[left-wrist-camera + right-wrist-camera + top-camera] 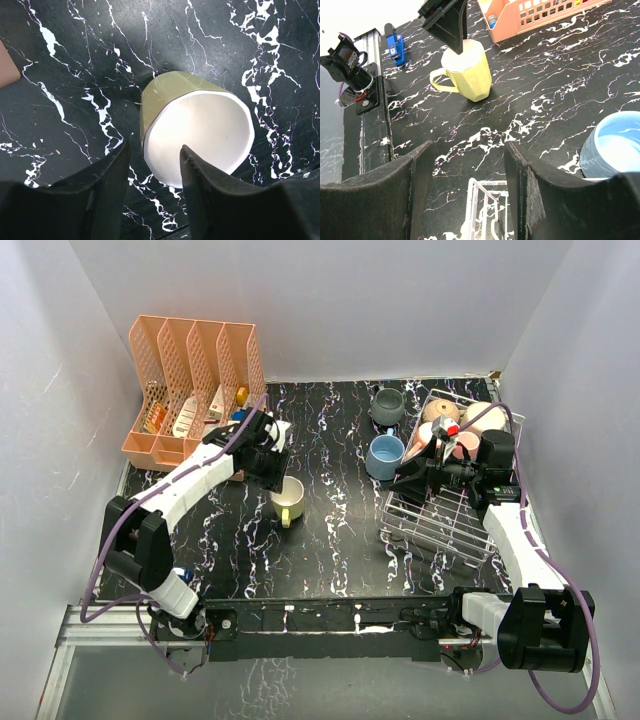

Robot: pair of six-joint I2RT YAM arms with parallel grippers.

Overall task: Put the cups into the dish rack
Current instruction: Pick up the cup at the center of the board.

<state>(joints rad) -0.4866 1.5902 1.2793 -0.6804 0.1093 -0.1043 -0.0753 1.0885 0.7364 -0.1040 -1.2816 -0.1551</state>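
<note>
The left tool (272,468) hangs just in front of the peach organizer (190,370), which stands at the far left corner of the black marbled tabletop (330,540). We see this tool's jaws apart and astride the rim of the yellow-green mug (288,498). One finger (107,185) stands outside the wall and the other reaches over the white inside. A sliver of tabletop shows between the outer finger and the wall, so we read the tool as open and not clamped. The mug stands upright, left of centre on the tabletop, with its handle towards the arm bases.

Further right, near the far edge, the grey mug (388,403) stands upright. The light blue mug (385,455) stands nearer to us, just beside the left side of the dish rack (440,515). The right tool (405,478) hovers at that side of the rack, close to the blue mug. Its jaws are spread with nothing between them. Several mugs (480,417) in pink and cream tones already lie at the rack's far end.
</note>
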